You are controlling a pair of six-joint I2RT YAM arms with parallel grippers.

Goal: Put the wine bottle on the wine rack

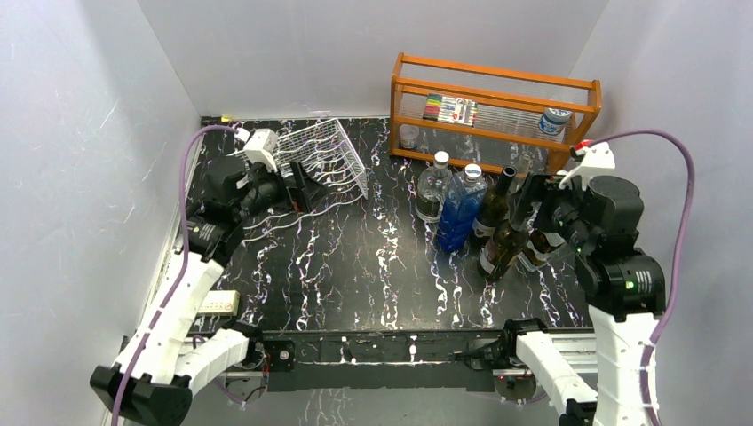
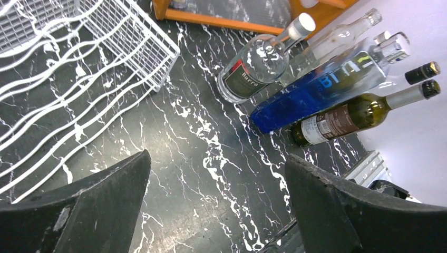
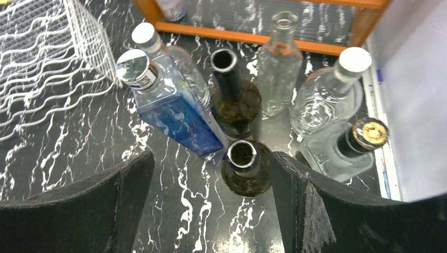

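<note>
The white wire wine rack [image 1: 324, 160] lies at the back left of the table and is seen again in the left wrist view [image 2: 79, 63]; no bottle rests on it. A dark wine bottle [image 3: 245, 168] with an open neck stands upright between my right gripper's [image 3: 212, 154] fingers, close to the right finger and well apart from the left one. The right gripper [image 1: 526, 213] is open and hangs over the bottle cluster, where that bottle [image 1: 503, 248] stands nearest the front. My left gripper [image 1: 300, 188] sits beside the rack, open [image 2: 217, 156], with only tabletop between its fingers.
A second dark bottle [image 3: 232, 100], a blue bottle [image 3: 174, 110] and clear bottles [image 3: 279, 68] crowd round the wine bottle. A gold-capped clear bottle [image 3: 363, 137] stands at the right. The orange wooden shelf [image 1: 497, 111] stands behind them. White walls enclose the table.
</note>
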